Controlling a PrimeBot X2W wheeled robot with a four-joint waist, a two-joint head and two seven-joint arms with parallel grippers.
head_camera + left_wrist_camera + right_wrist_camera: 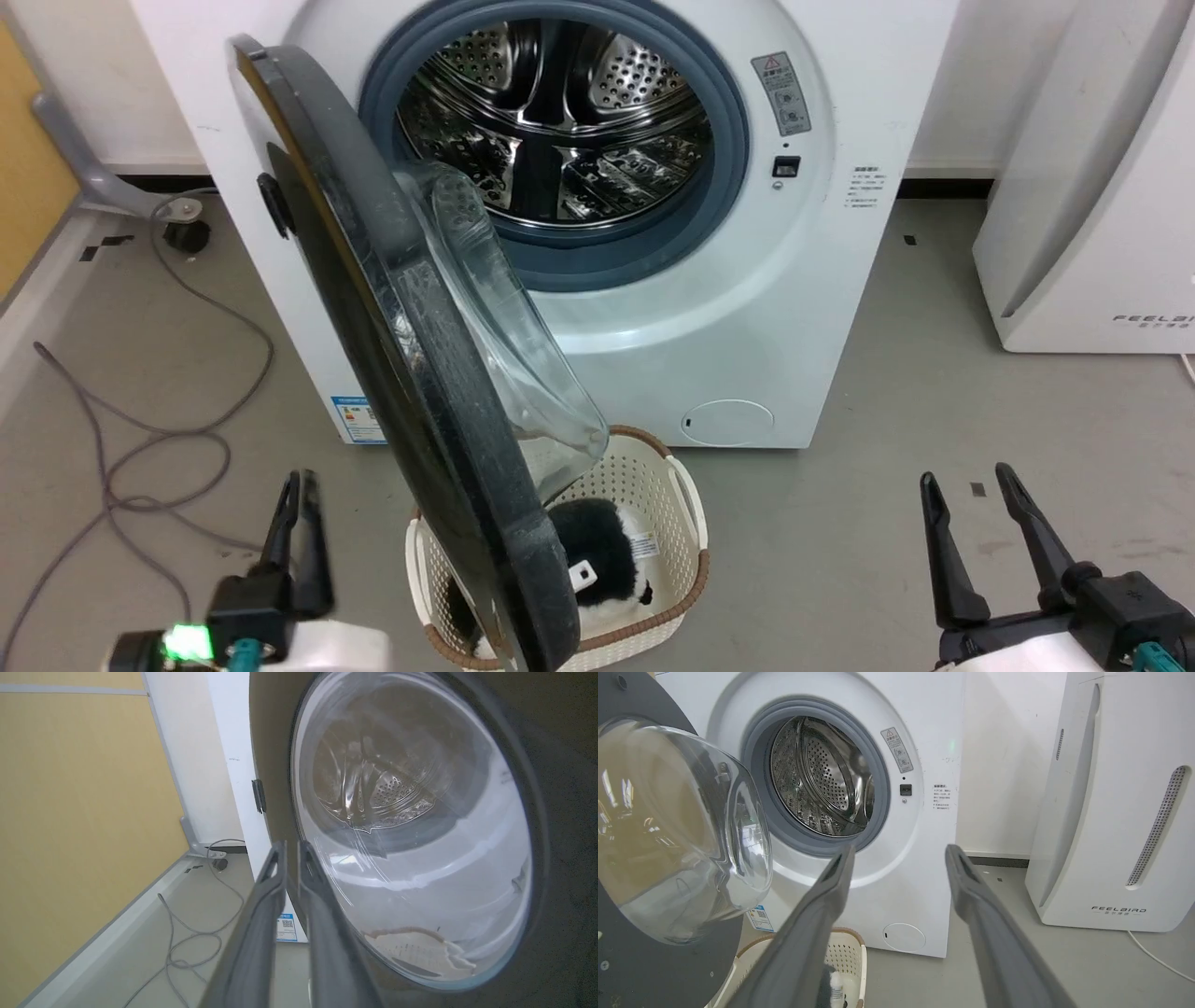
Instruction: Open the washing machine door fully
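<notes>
Below, the washing machine door overhangs a basket.

Grey floor; yellow panel left; white wall; white appliance right; loose cables.

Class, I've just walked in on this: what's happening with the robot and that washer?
A two-armed robot is opening the washing machine door, which stands swung well out from the washing machine but not fully back. The left end effector, fingers nearly together, sits beside the door's outer face without gripping it. The right end effector hangs open and empty. A basket holding a plush toy sits below the door.
</notes>
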